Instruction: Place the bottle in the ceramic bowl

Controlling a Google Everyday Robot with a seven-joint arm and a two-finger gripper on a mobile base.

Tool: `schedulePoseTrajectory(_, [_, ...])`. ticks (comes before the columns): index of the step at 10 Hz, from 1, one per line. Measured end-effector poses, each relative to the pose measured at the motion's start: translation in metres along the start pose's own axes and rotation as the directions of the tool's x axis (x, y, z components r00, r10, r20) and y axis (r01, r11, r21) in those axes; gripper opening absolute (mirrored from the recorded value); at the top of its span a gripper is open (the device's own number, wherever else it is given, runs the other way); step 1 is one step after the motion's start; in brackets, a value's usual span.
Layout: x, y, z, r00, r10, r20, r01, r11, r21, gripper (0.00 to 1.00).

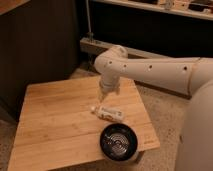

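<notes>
The gripper (103, 94) hangs open and empty well above the bottle (108, 113), which lies flat on the table (55, 120), cap pointing left, its length running crosswise, with the bowl (118, 142) just beyond its near side.

The desk (55, 120) is pale honey wood with plank seams and a fine grain. The bottle (109, 113) has a whitish body, a white cap and an orange-yellow label. The bowl (134, 142) is glossy black with pale concentric rings inside. The arm (150, 70) is off-white, with a row of small dark holes. The hand (104, 94) is the same off-white and hangs over the desk just behind the bottle's cap end, fingers apart. The floor (165, 115) is beige-grey and finely speckled. The wall (40, 45) is dark brown to black.
</notes>
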Motion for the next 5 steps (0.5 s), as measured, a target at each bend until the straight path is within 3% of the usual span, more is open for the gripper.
schedulePoseTrajectory(5, [0.0060,-0.0017,-0.0008,1.000,-0.019,0.005,0.019,1.000,-0.005,0.65])
